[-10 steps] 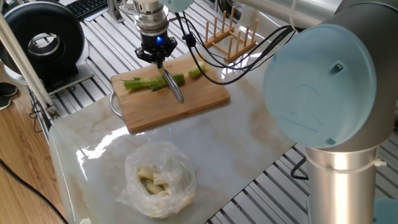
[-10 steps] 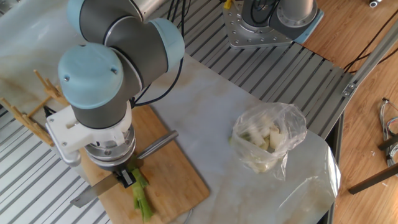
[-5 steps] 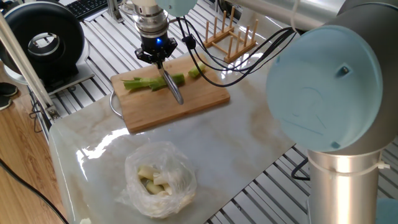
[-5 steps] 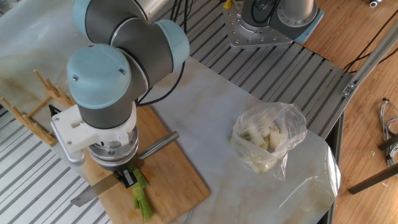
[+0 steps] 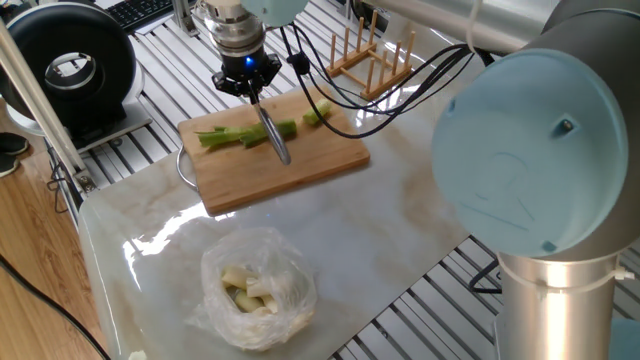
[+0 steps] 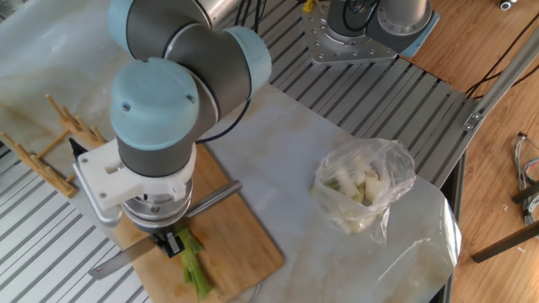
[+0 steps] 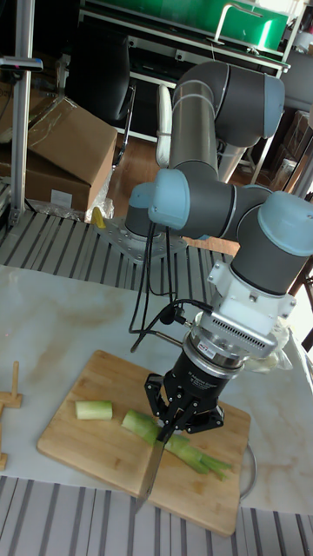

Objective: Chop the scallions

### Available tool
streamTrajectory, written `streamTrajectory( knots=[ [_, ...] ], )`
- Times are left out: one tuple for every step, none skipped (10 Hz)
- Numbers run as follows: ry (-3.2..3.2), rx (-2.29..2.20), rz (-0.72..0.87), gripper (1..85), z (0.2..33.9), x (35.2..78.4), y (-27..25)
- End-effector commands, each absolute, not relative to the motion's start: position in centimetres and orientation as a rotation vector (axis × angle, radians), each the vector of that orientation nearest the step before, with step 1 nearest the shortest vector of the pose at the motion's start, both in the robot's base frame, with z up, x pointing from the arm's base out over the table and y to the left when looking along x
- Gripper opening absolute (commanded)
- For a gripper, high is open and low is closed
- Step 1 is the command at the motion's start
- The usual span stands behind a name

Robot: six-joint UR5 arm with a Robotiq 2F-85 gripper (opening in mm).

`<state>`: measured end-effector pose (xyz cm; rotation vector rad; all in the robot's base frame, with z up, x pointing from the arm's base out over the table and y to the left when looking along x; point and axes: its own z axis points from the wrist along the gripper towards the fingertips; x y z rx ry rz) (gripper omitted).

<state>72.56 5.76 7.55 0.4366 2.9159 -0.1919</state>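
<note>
On the wooden cutting board [image 5: 300,165] lie the scallions [image 5: 240,134]: one long stalk, plus a short cut chunk [image 5: 317,115] off to its right. In the tall fixed view the chunk [image 7: 93,409] lies left of the stalk [image 7: 139,424], whose leafy end [image 7: 204,460] points right. My gripper [image 5: 247,88] hangs right over the stalk, shut on a knife [image 5: 277,143]. The knife's steel handle sticks out across the stalk. Its blade [image 7: 151,473] runs past the stalk towards the board's back edge. From the other side, my gripper [image 6: 173,242] covers part of the stalk [image 6: 195,271].
A clear plastic bag [image 5: 255,285] of pale pieces sits on the marble top, also seen from the other side as a bag [image 6: 364,187]. A wooden dish rack [image 5: 372,55] stands behind the board. A black round device [image 5: 70,70] sits at the far left.
My gripper and the knife have stayed almost in place. The scallions and the cut chunk lie where they were.
</note>
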Motion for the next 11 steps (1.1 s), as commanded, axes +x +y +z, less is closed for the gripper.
streamTrajectory(
  knots=[
    [2.898, 0.444, -0.176, 1.0, 6.5, 73.2, 6.0],
    [2.895, 0.442, -0.166, 1.0, 6.2, 73.4, 6.0],
    [2.896, 0.44, -0.162, 1.0, 6.1, 73.4, 5.9],
    [2.895, 0.433, -0.162, 1.0, 5.9, 73.5, 5.6],
    [2.894, 0.43, -0.162, 1.0, 5.9, 73.5, 5.6],
    [2.906, 0.441, -0.165, 1.0, 6.5, 73.4, 6.0],
    [2.917, 0.444, -0.166, 1.0, 7.3, 73.3, 6.5],
    [2.941, 0.435, -0.162, 1.0, 8.1, 73.0, 6.9],
    [2.96, 0.428, -0.119, 1.0, 8.4, 72.9, 7.2],
    [2.959, 0.415, -0.133, 1.0, 8.4, 73.0, 6.7],
    [2.958, 0.412, -0.142, 1.0, 8.3, 73.0, 6.5]
  ],
)
